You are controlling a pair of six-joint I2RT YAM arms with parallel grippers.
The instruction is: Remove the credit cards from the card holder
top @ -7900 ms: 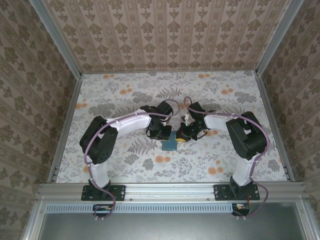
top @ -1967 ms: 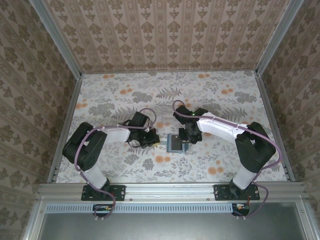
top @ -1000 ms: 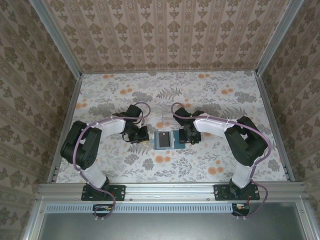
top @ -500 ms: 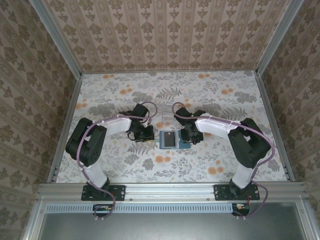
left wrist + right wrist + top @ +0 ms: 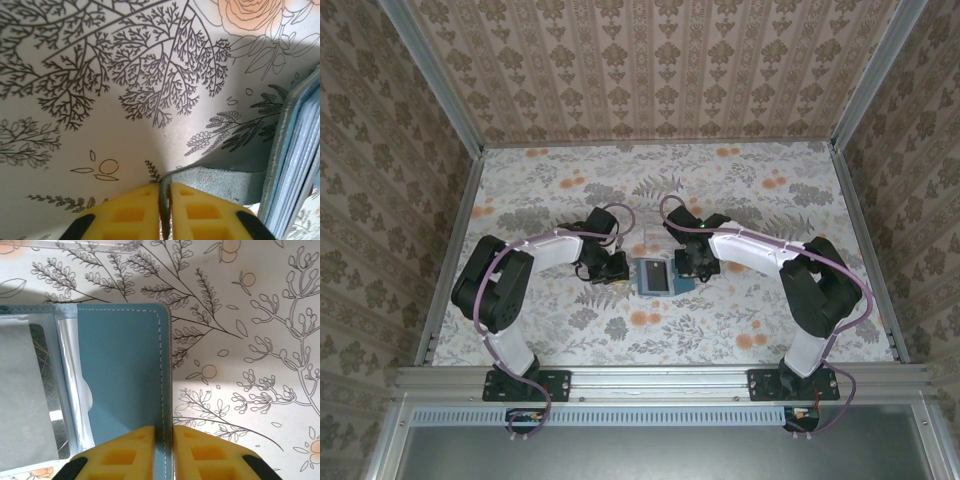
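Note:
The teal card holder (image 5: pixel 656 277) lies spread open on the flowered table between both arms. A dark credit card (image 5: pixel 657 276) sits in its middle panel. My left gripper (image 5: pixel 621 268) is shut on the holder's left flap; in the left wrist view its yellow fingers (image 5: pixel 129 215) pinch the thin fuzzy teal edge (image 5: pixel 220 182), with the pale slot edges (image 5: pixel 295 160) to the right. My right gripper (image 5: pixel 170 445) is partly open around the stitched edge of the right flap (image 5: pixel 125 375). A grey card (image 5: pixel 25 400) shows behind a clear window on the left.
A clear plastic box (image 5: pixel 85 244) lies just beyond the holder's far edge. The patterned walls stand well back from both arms. Open flowered table (image 5: pixel 720 190) stretches behind and in front of the holder.
The holder, folded between the grippers at first, now lies spread open. Over the last second the left gripper has moved right onto the left flap, and the holder shifted slightly right.

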